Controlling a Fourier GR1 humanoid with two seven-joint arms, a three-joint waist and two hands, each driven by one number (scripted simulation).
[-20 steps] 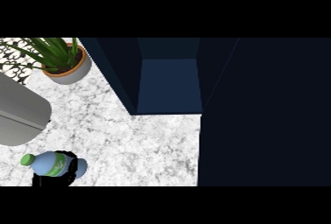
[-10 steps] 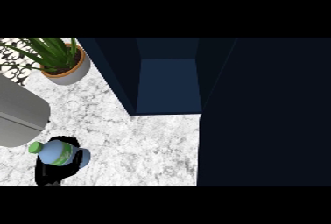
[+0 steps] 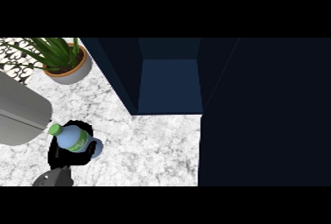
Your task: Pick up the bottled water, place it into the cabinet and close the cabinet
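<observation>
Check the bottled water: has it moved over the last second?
Yes. The bottled water, held in the left hand, has shifted up the view and slightly right, closer to the open cabinet and the potted plant.

We spot bottled water (image 3: 76,141): pale blue body, green cap, green label band. Left hand (image 3: 67,160) black, forearm (image 3: 51,178) grey. Counter (image 3: 152,151) white marble, grey veins. Cabinet (image 3: 258,109) dark navy, we get brighter blue inside. Plant (image 3: 55,48) leaves green, pot (image 3: 70,75) light grey with orange-brown rim. Rounded thing (image 3: 16,118) at left plain grey.
</observation>
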